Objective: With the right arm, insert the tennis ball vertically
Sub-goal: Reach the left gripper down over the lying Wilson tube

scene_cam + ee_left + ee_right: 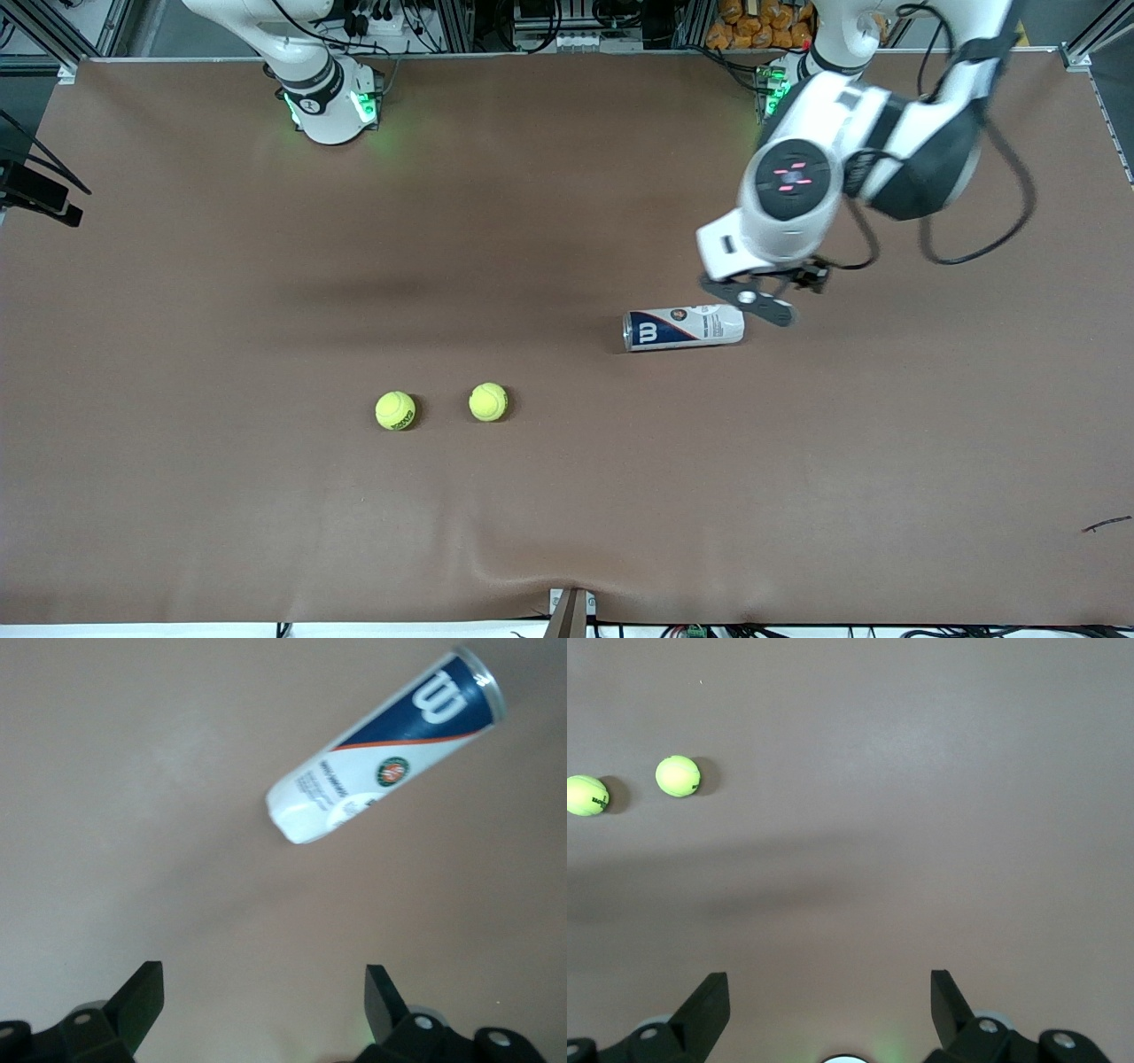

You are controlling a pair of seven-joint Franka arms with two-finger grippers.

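Both of my grippers stand spread wide with nothing between the fingers. My right gripper [824, 1014] hangs over bare brown table [177, 532]; in the front view the base of my right arm [323, 93] shows, at the table's edge farthest from the front camera, and so do its gripper's dark fingers, at the picture's left edge, and that arm waits. From its wrist view I see two yellow-green tennis balls well ahead of the fingers [709, 1005], lying close together but apart.

One tennis ball [488, 401] lies near the table's middle, and the second tennis ball [395, 410], the one with dark lettering, lies just beside it toward the right arm's end.

A Wilson tennis ball can [684, 327] lies on its side, farther from the front camera than the balls and toward the left arm's end. Its rimmed mouth points toward the right arm's end, its white closed end toward the left arm's. Whether anything is in it, I cannot tell.

My left gripper [751, 299] hovers over the can's white end; in its wrist view the can [381, 753] lies ahead of the open fingers [142, 1001], untouched.
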